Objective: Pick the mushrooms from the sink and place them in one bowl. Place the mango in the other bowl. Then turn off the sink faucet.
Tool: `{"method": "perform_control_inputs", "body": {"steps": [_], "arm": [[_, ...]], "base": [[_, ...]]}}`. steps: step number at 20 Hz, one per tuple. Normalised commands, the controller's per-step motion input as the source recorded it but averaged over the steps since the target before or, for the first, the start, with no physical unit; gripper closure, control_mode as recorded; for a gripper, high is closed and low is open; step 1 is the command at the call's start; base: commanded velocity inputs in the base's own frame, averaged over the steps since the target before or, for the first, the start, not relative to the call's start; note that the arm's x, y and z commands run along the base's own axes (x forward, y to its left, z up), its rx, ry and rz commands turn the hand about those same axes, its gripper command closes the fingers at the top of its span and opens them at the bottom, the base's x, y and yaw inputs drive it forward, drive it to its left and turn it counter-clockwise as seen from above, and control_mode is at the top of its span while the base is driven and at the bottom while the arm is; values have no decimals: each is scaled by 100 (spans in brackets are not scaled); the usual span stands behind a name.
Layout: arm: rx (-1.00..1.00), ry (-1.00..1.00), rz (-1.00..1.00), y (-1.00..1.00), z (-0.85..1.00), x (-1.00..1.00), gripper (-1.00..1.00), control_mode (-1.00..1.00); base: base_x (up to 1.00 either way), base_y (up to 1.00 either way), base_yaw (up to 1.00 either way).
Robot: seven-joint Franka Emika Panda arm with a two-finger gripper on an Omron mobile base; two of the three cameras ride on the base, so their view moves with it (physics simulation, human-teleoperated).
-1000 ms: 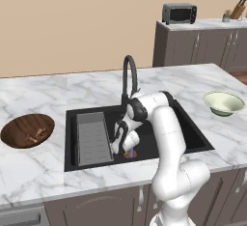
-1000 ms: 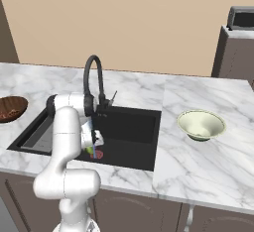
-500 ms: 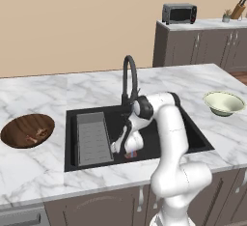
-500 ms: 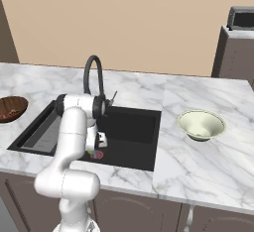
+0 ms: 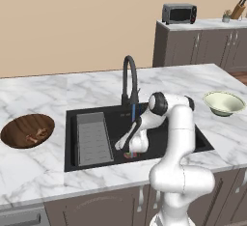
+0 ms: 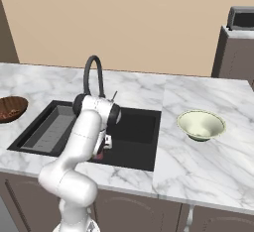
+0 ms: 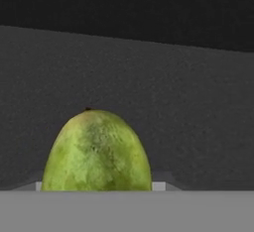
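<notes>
- Reaching down into the sink (image 5: 87,116), the gripper (image 5: 129,150) is seen low over the basin floor near the front wall, just by the small red drain.
- In the hand view the mango (image 7: 96,154) is seen very close, rising between the fingertips; the fingertips themselves are seen at its sides, but whether the jaws are already closed on the fruit cannot be told.
- The mango is judged to lie on the dark sink floor, not yet lifted.
- In the wooden bowl (image 5: 19,135) on the counter to the left of the sink, small brownish mushrooms (image 5: 38,134) can be made out, so the mushroom part of the task is judged to be done.
- The pale green bowl (image 5: 224,103) is seen on the counter to the right of the sink, well apart from the gripper, with nothing visible inside it.
- The mango is judged to be the step in hand: it is between the fingers, whether gripped or not, and yet to be raised out of the basin and carried to the pale green bowl.
- The faucet (image 5: 129,77) stands behind the arm; a blue streak below its spout suggests that water is running, so turning it off is left as the last step.
</notes>
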Motion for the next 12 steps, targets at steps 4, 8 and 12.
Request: {"method": "perform_control_inputs", "body": {"steps": [4, 8, 12], "arm": [[10, -13, 1, -77, 7, 0, 100, -100], [7, -13, 7, -48, 40, 0, 100, -100], [1, -10, 9, -6, 75, 0, 100, -100]], "base": [[0, 0, 0], [0, 0, 0], [0, 0, 0]]}}
